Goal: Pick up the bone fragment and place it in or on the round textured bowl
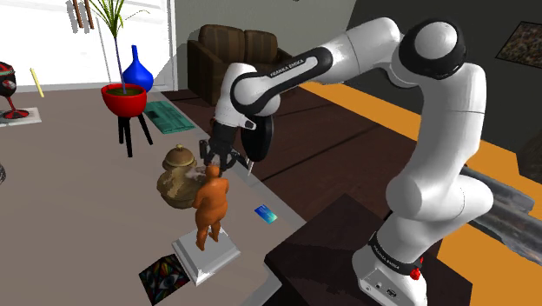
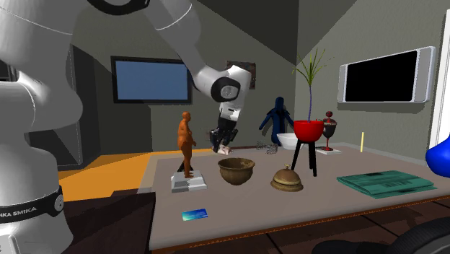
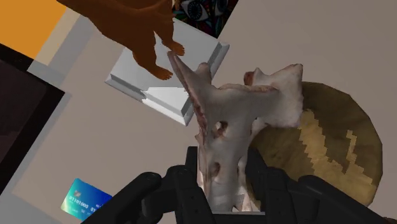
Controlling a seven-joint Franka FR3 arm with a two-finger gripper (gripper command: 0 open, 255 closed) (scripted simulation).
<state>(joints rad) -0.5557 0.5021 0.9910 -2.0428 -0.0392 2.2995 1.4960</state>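
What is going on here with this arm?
A white robot arm has its black gripper shut on a pale, jagged bone fragment and holds it in the air. Just below stands the round brown textured bowl, next to an orange figurine on a white base. The bone is not yet in the bowl.

figurine (image 2: 187, 141) beside bowl (image 2: 236, 172) on table (image 2: 324, 209)

Shoulder view: bright, even light. The far wall (image 1: 43, 52) at the upper left is washed almost white, the table (image 1: 78, 191) is a flat pale grey-brown, and the white arm (image 1: 434, 130) is softly shaded underneath. Second exterior view: much dimmer, with dull grey walls and the arm in shade at the left. Wrist view: the pale bone (image 3: 222, 121) and a white base (image 3: 127, 73) are evenly lit, and the black gripper (image 3: 221, 159) reads as a dark mass.
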